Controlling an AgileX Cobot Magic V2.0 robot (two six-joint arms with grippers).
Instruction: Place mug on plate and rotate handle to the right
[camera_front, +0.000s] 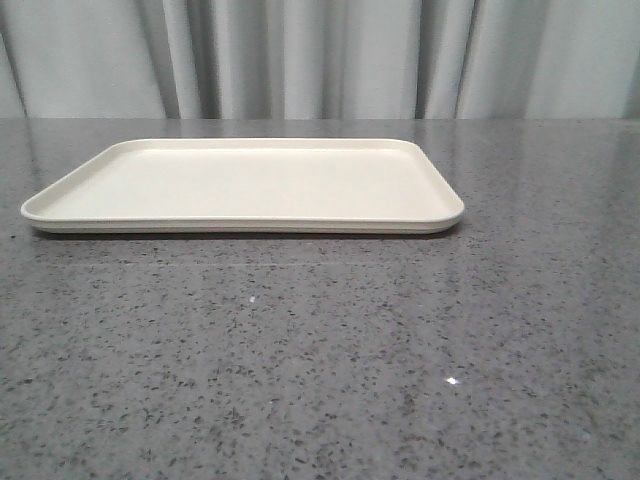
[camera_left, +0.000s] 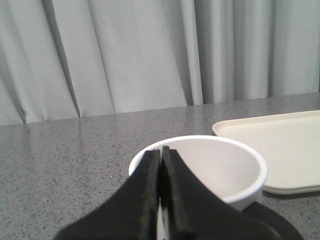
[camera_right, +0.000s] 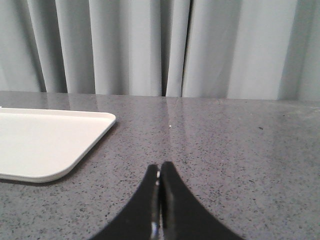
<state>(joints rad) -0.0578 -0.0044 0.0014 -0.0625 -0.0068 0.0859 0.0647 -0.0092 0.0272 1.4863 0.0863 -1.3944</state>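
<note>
The cream-white plate (camera_front: 250, 185) lies flat on the grey table with nothing on it. Neither the mug nor either arm appears in the front view. In the left wrist view the white mug (camera_left: 220, 165) stands upright on the table beside a corner of the plate (camera_left: 280, 145). Part of its black handle (camera_left: 272, 225) shows low at its side. My left gripper (camera_left: 161, 150) is shut, its tips in front of the mug's near rim with nothing visibly between them. My right gripper (camera_right: 160, 167) is shut over bare table, beside the plate (camera_right: 45, 145).
Pale curtains (camera_front: 320, 55) hang behind the far table edge. Speckled grey tabletop (camera_front: 320, 370) stretches in front of the plate and to both sides.
</note>
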